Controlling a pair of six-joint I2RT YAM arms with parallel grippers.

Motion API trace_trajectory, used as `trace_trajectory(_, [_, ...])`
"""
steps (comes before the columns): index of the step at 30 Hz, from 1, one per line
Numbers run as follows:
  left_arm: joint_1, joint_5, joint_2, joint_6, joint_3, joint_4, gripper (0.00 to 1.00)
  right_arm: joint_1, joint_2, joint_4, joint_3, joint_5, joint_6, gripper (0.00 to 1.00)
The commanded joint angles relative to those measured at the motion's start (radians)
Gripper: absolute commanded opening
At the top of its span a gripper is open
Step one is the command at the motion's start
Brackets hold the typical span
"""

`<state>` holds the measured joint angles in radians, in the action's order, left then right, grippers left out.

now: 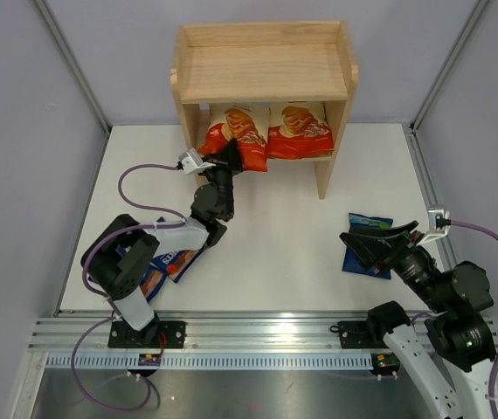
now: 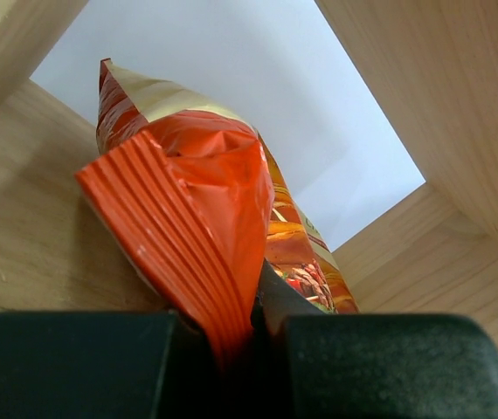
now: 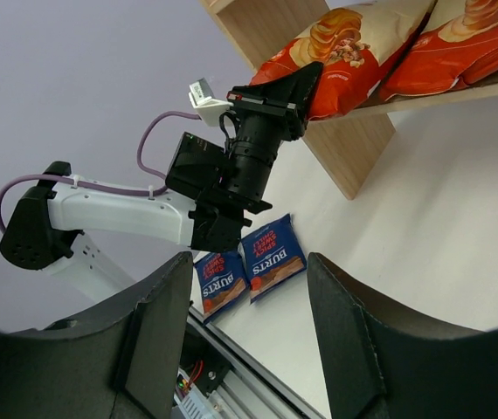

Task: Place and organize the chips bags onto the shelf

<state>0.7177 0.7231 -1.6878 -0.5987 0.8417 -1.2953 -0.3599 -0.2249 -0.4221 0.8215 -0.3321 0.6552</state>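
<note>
The wooden shelf (image 1: 265,68) stands at the back. Two cream-and-orange Cassava Chips bags lie on its lower tier: the left bag (image 1: 242,131) and the right bag (image 1: 300,129). My left gripper (image 1: 224,157) is shut on the orange crimped end of the left bag (image 2: 201,227) at the shelf's front edge. Two red-accented Burts bags (image 1: 169,264) lie by the left arm's base, also in the right wrist view (image 3: 251,262). The green-lettered Burts bag (image 1: 367,229) lies under my right gripper (image 1: 360,241), which is open and empty above it.
The shelf's left side panel (image 2: 22,209) and the right bag flank the held bag. The shelf's top tier (image 1: 262,72) holds nothing. Grey walls close in the white table (image 1: 284,253). A metal rail (image 1: 258,336) runs along the near edge.
</note>
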Motion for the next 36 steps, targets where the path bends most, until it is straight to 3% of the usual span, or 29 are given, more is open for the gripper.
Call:
trace_trajectory(1, [-0.006,0.048,0.017,0.066,0.037,-0.368,0.01,-0.008,-0.021,0.057,-0.008,-0.015,0.006,0.62])
trace_trajectory(10, [-0.006,0.130,-0.041,0.137,0.129,-0.369,0.01,-0.010,-0.027,0.063,-0.024,-0.008,0.004,0.62])
trace_trajectory(18, [-0.024,0.145,-0.107,0.099,0.177,-0.303,0.09,-0.010,-0.027,0.060,-0.021,-0.012,0.003,0.62])
trace_trajectory(20, [-0.026,0.150,-0.105,0.079,0.155,-0.297,0.15,-0.008,-0.025,0.057,-0.019,-0.015,0.004,0.62])
trace_trajectory(23, [-0.026,0.164,-0.082,0.022,0.109,-0.271,0.33,-0.010,-0.021,0.054,-0.015,-0.018,0.007,0.62])
trace_trajectory(25, [-0.026,0.179,-0.046,-0.004,0.088,-0.179,0.37,-0.008,-0.019,0.048,-0.013,-0.018,0.011,0.62])
trace_trajectory(26, [-0.026,0.180,-0.033,-0.035,0.083,-0.112,0.47,-0.010,-0.019,0.048,-0.013,-0.018,0.012,0.62])
trace_trajectory(29, [-0.026,0.190,0.017,-0.090,0.066,0.024,0.57,-0.008,-0.013,0.051,-0.013,-0.022,0.021,0.62])
trace_trajectory(32, [-0.024,0.190,0.077,-0.119,0.047,0.109,0.59,-0.008,-0.007,0.048,-0.013,-0.022,0.026,0.62])
trace_trajectory(36, [-0.026,0.197,0.154,-0.196,0.062,0.379,0.63,-0.010,0.005,0.043,-0.009,-0.024,0.035,0.62])
